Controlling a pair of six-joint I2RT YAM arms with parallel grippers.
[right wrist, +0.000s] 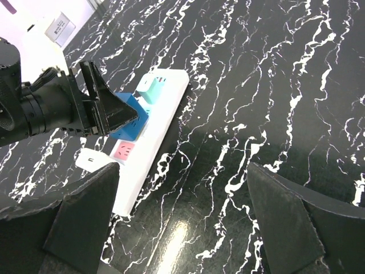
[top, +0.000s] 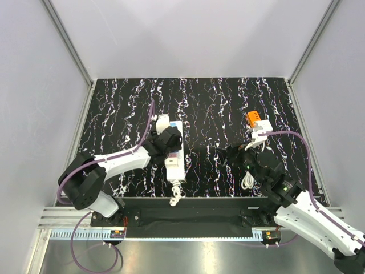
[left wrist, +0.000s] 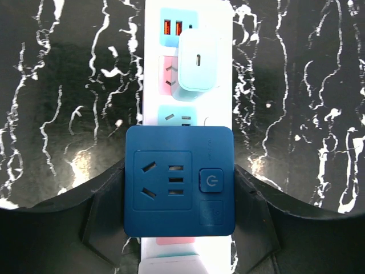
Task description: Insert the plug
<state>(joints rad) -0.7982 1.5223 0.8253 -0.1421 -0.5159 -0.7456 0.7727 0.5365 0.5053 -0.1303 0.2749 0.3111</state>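
A dark blue square plug (left wrist: 178, 180), with a socket face and a power button, sits between the fingers of my left gripper (left wrist: 178, 201), which is shut on its two sides. It rests over the middle of the white power strip (left wrist: 225, 108), covering one outlet. From the right wrist view the blue plug (right wrist: 130, 117) lies against the strip (right wrist: 162, 123); whether its pins are fully in is hidden. A pale charger (left wrist: 198, 65) is plugged in farther along the strip. My right gripper (right wrist: 182, 217) hangs open over bare table, to the right of the strip.
An orange and white block (top: 255, 120) lies at the right of the black marbled table (top: 217, 103). A white coiled cable (top: 247, 181) sits beside the right arm. The strip's white cord end (top: 175, 197) reaches the near edge. Grey walls enclose three sides.
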